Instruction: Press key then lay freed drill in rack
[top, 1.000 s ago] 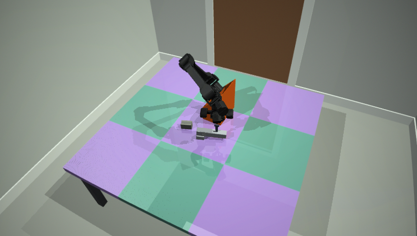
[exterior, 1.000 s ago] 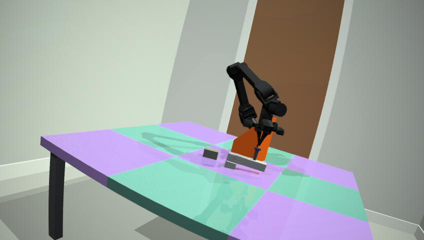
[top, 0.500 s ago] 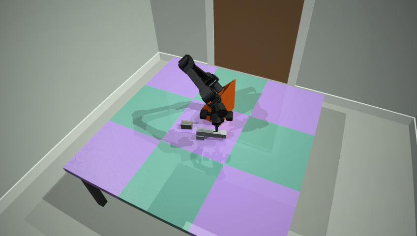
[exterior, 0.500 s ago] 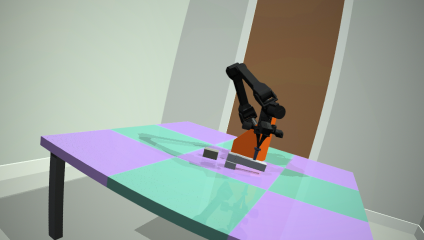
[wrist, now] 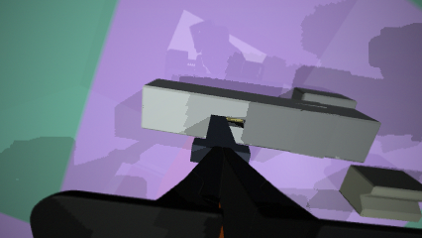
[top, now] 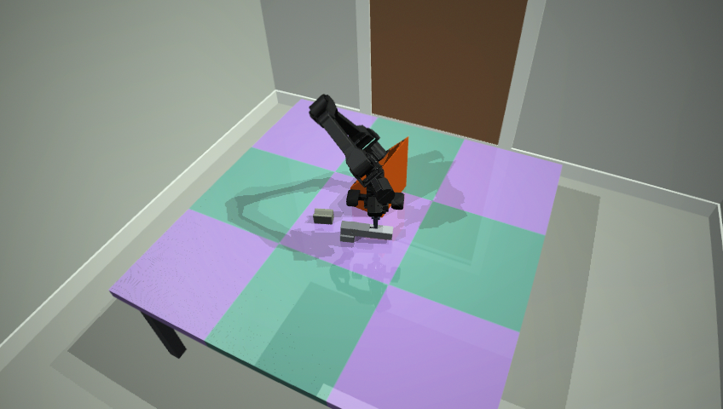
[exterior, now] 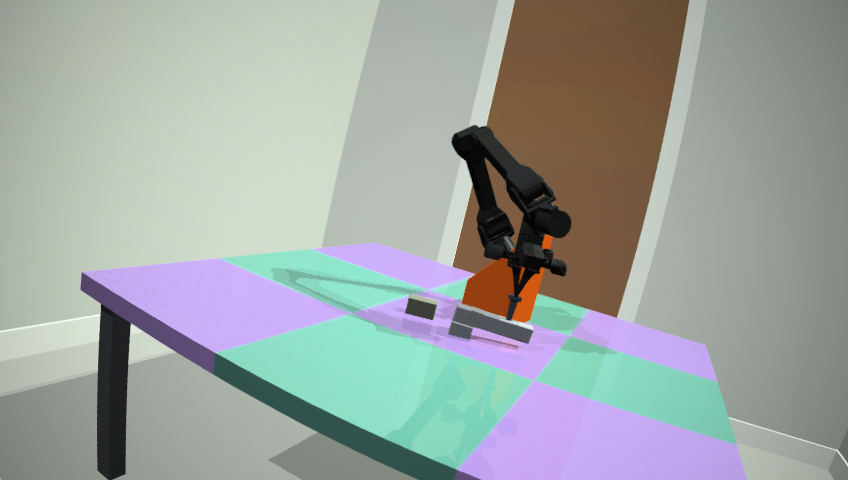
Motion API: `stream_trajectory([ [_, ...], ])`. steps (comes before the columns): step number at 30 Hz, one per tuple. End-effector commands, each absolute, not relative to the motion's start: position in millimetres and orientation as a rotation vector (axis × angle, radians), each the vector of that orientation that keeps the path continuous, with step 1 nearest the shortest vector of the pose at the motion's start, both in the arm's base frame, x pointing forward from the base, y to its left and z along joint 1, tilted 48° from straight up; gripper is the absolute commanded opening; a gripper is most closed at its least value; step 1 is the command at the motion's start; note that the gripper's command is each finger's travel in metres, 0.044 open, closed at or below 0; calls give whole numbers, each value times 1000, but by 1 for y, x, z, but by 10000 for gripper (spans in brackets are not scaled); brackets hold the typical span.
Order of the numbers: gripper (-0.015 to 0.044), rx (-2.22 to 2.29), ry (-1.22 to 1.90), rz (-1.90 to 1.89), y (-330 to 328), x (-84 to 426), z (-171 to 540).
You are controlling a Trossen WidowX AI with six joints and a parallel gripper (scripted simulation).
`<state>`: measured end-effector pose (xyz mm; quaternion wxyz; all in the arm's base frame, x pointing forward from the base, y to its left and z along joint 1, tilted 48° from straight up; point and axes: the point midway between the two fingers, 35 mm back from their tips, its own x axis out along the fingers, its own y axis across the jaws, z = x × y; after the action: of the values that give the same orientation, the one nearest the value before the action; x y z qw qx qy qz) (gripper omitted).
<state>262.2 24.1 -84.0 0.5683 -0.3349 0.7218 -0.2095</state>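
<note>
rack (top: pixel 323 216): beside the block, empty, well apart from your gripper.
block (top: pixel 366 232): long axis left to right; drill hidden from you.
gripper (top: pixel 375 223): jaws shut on nothing, tips directly over the key (wrist: pixel 236 120); press straight down.

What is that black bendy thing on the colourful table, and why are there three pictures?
The black thing is a robot arm with joints like yours. Its tip is a tool with two fingers, shut together now and holding nothing.

One picture looks down from high up, one looks from the side, and one comes from a camera on the arm's wrist, so you see its dark fingers close up.

On the checked table lie a long grey block, a small grey box and an orange wedge behind them. The shut tip points down at a small dark key on top of the long block.
</note>
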Motion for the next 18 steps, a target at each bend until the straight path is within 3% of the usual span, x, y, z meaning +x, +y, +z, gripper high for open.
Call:
stream_trajectory([
  [1, 0, -792, 1704, -495, 23, 259, -84],
  [18, 0, -792, 1705, -494, 24, 255, -82],
])
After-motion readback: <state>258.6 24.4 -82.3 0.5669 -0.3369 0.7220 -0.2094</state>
